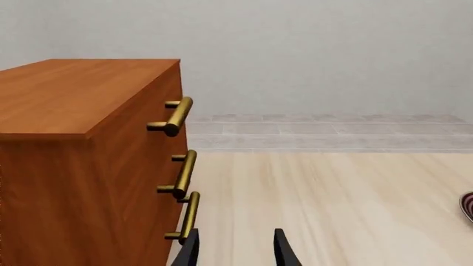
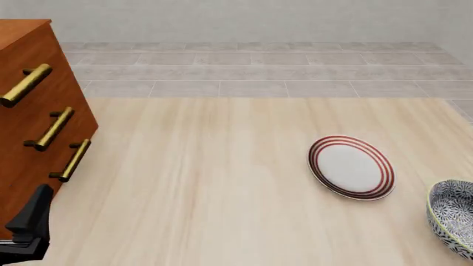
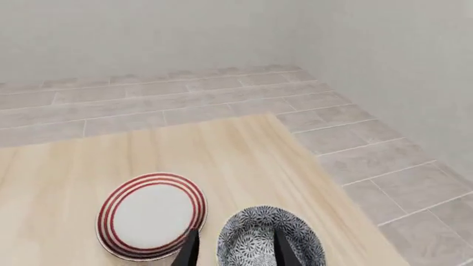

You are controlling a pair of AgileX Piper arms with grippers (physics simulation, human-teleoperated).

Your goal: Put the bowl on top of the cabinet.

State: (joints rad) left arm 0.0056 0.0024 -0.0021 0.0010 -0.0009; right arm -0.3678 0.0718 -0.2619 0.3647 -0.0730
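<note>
The bowl [image 2: 452,220], deep and round with a black-and-white leaf pattern and a pale rim, sits at the table's near right, cut off by the front view's edge. In the right wrist view the bowl [image 3: 270,241] lies just below my right gripper [image 3: 235,248], which is open, its fingers over the bowl's near side. The right gripper is outside the front view. The reddish-brown cabinet [image 2: 30,111] with three brass handles stands at the far left. My left gripper [image 1: 235,249] is open and empty beside the cabinet [image 1: 74,138], near its lowest handle.
A flat white plate with red rings [image 2: 351,166] lies just left of the bowl, also seen as the plate [image 3: 152,216] in the right wrist view. Light wooden tabletop [image 2: 207,183] spans between cabinet and plate. Grey tiled floor and a pale wall lie beyond.
</note>
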